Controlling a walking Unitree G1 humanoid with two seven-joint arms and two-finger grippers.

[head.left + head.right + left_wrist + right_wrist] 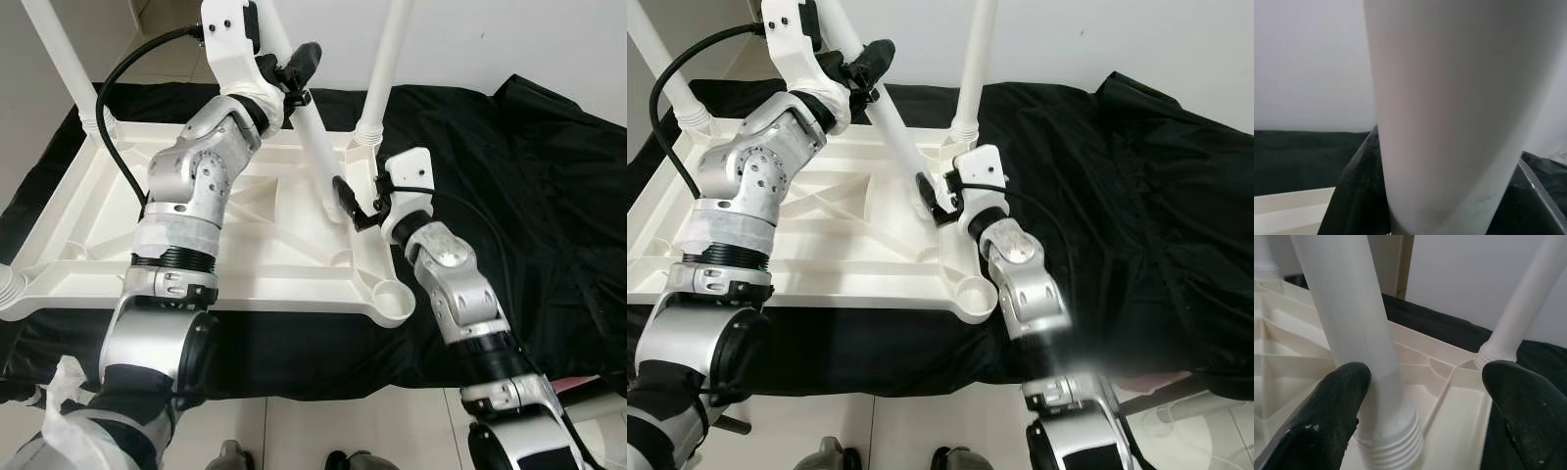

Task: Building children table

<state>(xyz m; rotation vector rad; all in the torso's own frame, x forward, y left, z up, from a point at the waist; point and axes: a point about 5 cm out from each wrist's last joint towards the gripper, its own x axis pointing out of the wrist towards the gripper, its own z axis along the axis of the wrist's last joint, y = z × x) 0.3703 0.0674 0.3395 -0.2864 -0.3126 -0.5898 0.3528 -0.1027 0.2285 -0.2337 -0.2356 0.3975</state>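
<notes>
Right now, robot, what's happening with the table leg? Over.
Left gripper shut on loose leg. Right gripper open beside its threaded end. Empty corner socket unobstructed.

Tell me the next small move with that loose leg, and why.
Probably close the right gripper on the loose leg's threaded end: its fingers are open beside it. The left gripper holds it tilted, and the near corner socket lies open.

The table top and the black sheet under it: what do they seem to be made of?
The table top looks like moulded plastic, cream white with a slight sheen; its underside shows cast ribs and round corner sockets. The black sheet seems a thin woven cloth, perhaps synthetic: it creases and shines faintly.
</notes>
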